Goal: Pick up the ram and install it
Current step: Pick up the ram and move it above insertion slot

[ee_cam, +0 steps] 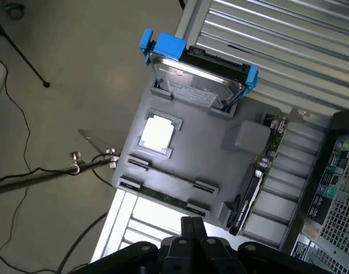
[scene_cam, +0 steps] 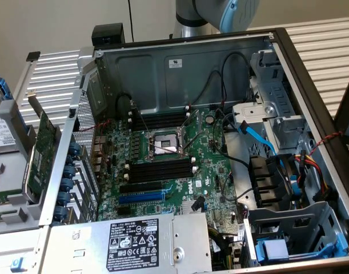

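Over grey parts tray, gripper jaws pinched together, holding nothing.
One ram lying in tray slot; one hard drive; motherboard printed Dell.

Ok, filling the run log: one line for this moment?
gripper: shut, empty | nearest: ram | ram: lying in gray tray, not picked

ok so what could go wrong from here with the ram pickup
The hand is shut, still well above the ram in its grey tray; coming down like that it could knock the stick rather than grip it. In the case, black cables hang near the memory slots and might snag.
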Robot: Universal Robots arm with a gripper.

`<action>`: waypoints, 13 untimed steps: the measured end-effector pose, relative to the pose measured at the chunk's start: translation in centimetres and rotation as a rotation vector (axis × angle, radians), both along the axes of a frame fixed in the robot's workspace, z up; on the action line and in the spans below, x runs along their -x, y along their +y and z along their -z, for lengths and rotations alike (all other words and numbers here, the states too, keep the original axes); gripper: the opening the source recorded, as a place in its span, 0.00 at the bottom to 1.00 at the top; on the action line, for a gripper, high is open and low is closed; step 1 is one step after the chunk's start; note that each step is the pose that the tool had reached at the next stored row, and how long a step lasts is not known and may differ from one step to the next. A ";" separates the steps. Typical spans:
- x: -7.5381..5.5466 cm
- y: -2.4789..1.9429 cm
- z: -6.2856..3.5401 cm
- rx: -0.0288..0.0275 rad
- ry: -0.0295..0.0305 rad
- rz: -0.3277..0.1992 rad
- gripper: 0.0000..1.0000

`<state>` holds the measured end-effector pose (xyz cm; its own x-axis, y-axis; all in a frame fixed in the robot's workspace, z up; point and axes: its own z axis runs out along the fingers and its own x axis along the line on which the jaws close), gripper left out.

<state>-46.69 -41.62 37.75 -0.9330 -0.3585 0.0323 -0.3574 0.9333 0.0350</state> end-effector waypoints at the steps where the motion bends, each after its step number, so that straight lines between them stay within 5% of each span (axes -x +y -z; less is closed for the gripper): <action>1: 0.0 0.00 0.00 0.0000 0.0000 -0.018 0.11; 13: 0.0 0.00 0.06 0.0000 0.0000 -0.235 0.11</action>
